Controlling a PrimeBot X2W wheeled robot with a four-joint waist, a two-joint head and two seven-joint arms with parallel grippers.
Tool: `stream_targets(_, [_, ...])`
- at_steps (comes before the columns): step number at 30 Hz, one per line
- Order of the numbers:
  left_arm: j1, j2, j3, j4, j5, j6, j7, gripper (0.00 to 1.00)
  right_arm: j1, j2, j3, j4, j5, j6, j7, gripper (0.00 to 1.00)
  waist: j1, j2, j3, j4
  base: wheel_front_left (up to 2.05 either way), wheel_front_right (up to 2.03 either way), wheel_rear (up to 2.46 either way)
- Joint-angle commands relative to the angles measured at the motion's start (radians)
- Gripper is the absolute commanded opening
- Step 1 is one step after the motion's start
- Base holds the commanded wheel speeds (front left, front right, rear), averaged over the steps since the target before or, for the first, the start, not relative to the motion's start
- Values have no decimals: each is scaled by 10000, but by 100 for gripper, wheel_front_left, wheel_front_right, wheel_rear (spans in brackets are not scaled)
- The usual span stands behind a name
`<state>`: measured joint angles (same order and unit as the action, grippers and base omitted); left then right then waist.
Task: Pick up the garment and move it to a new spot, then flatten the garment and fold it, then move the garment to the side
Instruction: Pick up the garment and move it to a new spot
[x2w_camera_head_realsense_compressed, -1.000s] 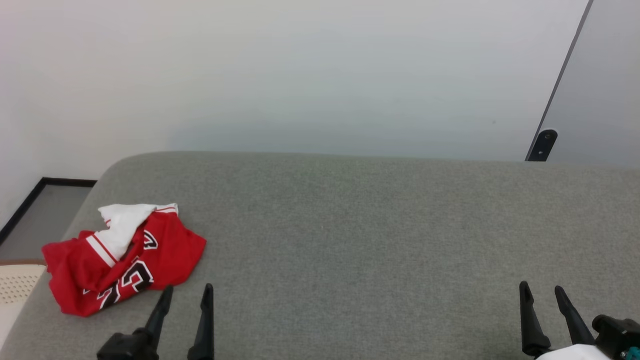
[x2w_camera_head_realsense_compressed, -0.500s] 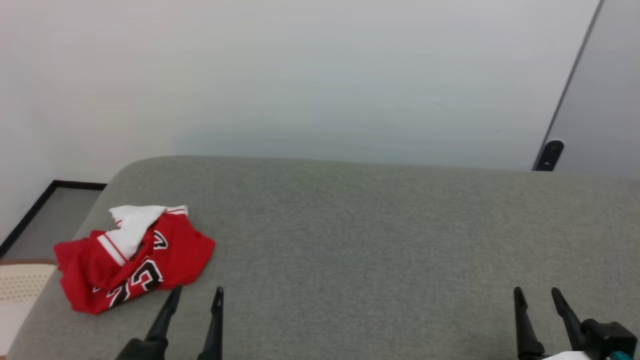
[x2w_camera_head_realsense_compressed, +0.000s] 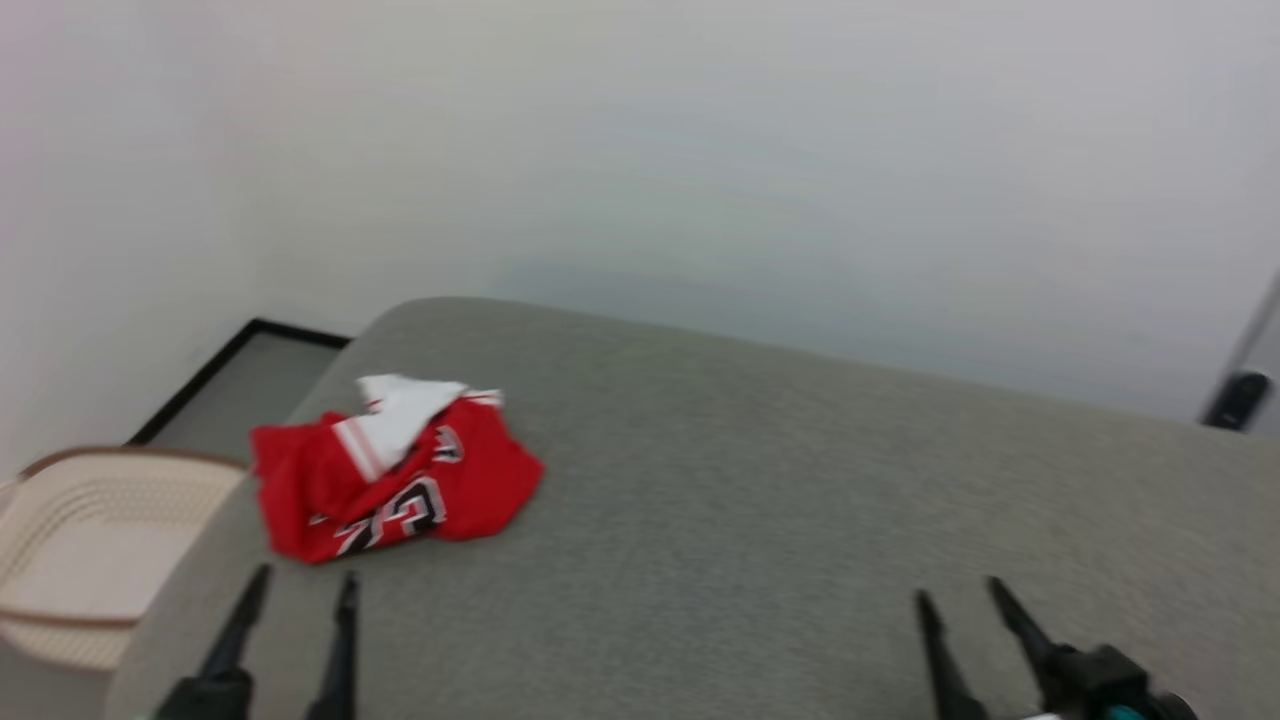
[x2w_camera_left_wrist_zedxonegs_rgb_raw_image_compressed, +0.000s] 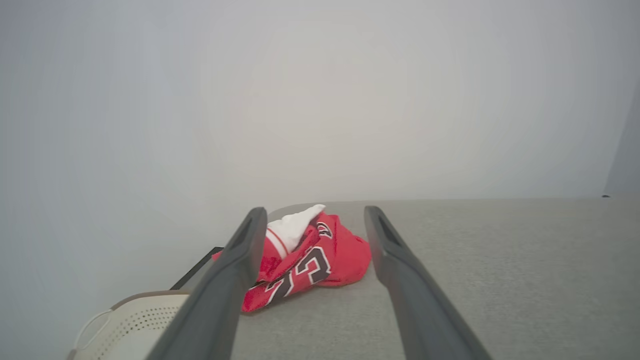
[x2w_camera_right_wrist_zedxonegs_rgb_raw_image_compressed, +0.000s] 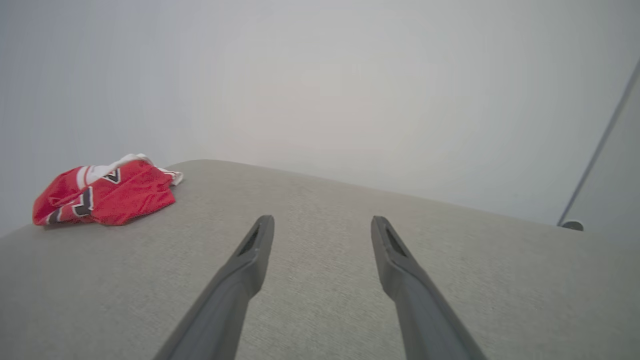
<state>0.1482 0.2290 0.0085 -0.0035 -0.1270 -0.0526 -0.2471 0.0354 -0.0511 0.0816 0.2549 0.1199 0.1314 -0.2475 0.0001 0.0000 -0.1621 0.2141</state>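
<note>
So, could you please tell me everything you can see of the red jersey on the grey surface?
The garment is a red jersey crumpled into a loose heap, neither flattened nor folded. A white sleeve with striped trim lies bunched on top, and black white-outlined numerals show on a creased panel. The fabric looks thin and soft. It rests near the left end of the grey padded surface, touched by nothing else; the open left gripper stands short of it.

Red jersey garment (x2w_camera_head_realsense_compressed: 395, 485) crumpled into a loose heap, white sleeve with red-striped trim folded over the top, black white-outlined numerals partly shown, laid on the grey fabric surface (x2w_camera_head_realsense_compressed: 760, 500) near its far left corner
</note>
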Motion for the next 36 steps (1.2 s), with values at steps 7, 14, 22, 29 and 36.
stream_targets(7, [-88, -119, 956, 11, 393, 212, -194, 100, -1076, 6, 1391, 352, -497, -14, -188, 100, -1, 0, 285, 1844, 0, 0, 0])
stream_targets(14, [-376, -533, 1177, 119, 19, -184, -181, 100, -1646, -3, 1822, 880, -500, -14, -191, 100, -1, 0, 508, 2107, 0, 0, 0])
stream_targets(22, [-2323, 603, 355, 1771, -1544, -769, 1210, 100, -980, 6, 1342, 747, -925, -14, -191, 100, -1, 0, 440, 1880, 0, 0, 0])
stream_targets(29, [-4515, 2483, -645, 2386, -3860, -790, 3427, 100, -861, 0, 1243, 254, -1511, -14, -183, 100, -1, 0, 1376, 874, 0, 0, 0])
stream_targets(36, [-6683, 3846, -2101, 3271, -5989, -784, 4973, 100, -1347, -239, 1257, -462, -1880, -14, 30, 100, -1, 0, 2724, 3, 0, 0, 0])
